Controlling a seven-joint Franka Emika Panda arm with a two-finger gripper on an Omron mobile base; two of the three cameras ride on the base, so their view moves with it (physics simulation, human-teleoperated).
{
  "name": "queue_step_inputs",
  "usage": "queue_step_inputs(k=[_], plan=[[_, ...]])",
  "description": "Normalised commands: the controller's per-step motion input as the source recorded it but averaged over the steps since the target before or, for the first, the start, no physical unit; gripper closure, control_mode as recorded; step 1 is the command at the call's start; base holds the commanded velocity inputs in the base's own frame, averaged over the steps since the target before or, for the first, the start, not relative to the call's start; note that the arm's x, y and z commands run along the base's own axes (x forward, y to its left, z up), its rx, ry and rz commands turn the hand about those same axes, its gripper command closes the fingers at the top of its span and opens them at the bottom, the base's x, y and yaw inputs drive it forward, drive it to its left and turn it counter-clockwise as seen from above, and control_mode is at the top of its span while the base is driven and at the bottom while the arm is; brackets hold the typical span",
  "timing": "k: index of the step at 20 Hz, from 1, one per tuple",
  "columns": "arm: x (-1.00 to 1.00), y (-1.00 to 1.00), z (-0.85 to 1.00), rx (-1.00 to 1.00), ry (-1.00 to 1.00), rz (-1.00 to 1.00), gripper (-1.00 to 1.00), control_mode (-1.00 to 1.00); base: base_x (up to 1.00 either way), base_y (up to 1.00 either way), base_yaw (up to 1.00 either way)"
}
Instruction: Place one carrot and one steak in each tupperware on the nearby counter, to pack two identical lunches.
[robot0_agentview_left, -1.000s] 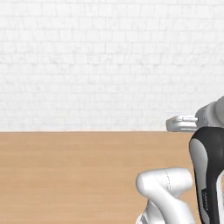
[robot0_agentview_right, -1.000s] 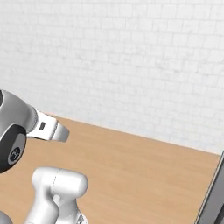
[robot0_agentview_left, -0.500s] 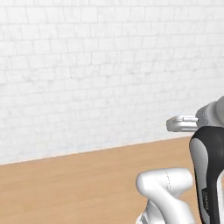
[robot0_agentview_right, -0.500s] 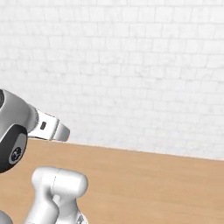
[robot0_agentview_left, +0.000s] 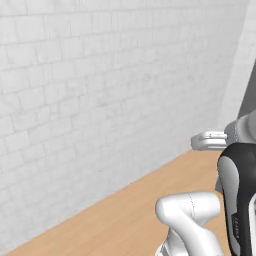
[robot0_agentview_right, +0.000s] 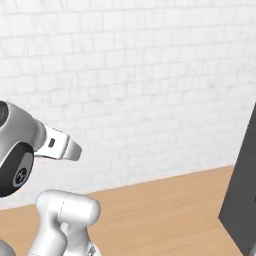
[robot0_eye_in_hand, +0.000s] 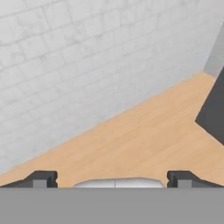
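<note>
In the hand view my gripper (robot0_eye_in_hand: 113, 179) is open, its two dark fingertips (robot0_eye_in_hand: 41, 178) standing far apart with nothing between them. It looks over a bare light-brown wooden surface (robot0_eye_in_hand: 131, 140) that runs up to a white brick wall (robot0_eye_in_hand: 87, 57); I cannot tell whether this surface is the counter. The carrot, the steak and the tupperware are out of view. My white arm (robot0_agentview_left: 200, 220) is folded low at the lower right of the left base view and shows as the arm (robot0_agentview_right: 60, 215) at the lower left of the right base view.
A dark upright panel (robot0_agentview_right: 245, 195) stands on the right, also seen as the panel (robot0_eye_in_hand: 214, 109) in the hand view. The white brick wall (robot0_agentview_left: 100, 100) closes off the far side of the wooden surface (robot0_agentview_right: 160, 210).
The whole picture has shifted in both base views, so the base has turned. The wall's foot now slants and the dark panel stands at the right. The arm keeps its pose, the gripper stays open.
</note>
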Motion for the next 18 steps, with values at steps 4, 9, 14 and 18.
queue_step_inputs(k=[4, 9, 14, 18], plan=[[0.00, 0.00, 0.00, 0.00, 0.00, 0.00, -1.00, 1.00, 0.67, 0.55, -0.79], [0.00, 0.00, 0.00, 0.00, 0.00, 0.00, -1.00, 1.00, 0.64, 0.54, -0.81], [0.00, 0.00, 0.00, 0.00, 0.00, 0.00, -1.00, 1.00, 0.68, 0.34, -0.78], [0.00, 0.00, 0.00, 0.00, 0.00, 0.00, -1.00, 1.00, 0.68, 0.15, -0.68]])
